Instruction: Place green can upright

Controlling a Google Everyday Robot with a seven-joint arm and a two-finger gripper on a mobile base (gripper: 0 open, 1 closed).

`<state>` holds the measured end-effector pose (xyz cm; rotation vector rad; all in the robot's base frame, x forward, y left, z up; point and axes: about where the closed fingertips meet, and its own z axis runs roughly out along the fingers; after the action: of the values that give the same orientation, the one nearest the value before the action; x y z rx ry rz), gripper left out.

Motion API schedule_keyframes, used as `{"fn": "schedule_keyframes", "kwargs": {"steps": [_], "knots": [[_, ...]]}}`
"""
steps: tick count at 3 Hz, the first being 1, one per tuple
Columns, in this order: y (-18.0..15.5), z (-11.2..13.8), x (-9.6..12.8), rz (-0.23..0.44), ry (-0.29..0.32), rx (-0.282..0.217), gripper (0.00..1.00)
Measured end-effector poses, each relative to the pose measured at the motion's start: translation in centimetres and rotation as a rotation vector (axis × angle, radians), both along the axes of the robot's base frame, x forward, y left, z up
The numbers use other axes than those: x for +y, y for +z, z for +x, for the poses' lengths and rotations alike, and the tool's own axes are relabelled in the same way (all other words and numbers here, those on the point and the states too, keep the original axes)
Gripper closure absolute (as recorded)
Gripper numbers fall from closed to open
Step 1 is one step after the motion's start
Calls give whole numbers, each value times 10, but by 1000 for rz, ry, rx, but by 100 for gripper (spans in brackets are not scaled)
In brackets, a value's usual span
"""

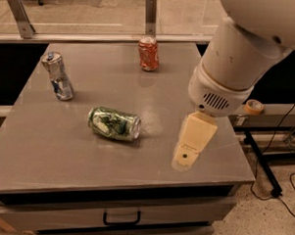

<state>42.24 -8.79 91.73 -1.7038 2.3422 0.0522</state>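
The green can lies on its side near the middle of the grey table, its silver end facing right. My gripper hangs from the large white arm on the right, over the table's front right part, about a can's length to the right of the green can and apart from it. Nothing shows in it.
An orange-red can stands upright at the back of the table. A silver-blue dented can stands at the back left. A drawer with a black handle is under the front edge. A tape roll lies off the table to the right.
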Motion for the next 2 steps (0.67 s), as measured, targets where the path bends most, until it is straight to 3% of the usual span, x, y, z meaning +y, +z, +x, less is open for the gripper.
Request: {"fn": "schedule_keyframes", "kwargs": {"steps": [2], "knots": [[-3, 20, 66, 14, 18, 2, 0]]}}
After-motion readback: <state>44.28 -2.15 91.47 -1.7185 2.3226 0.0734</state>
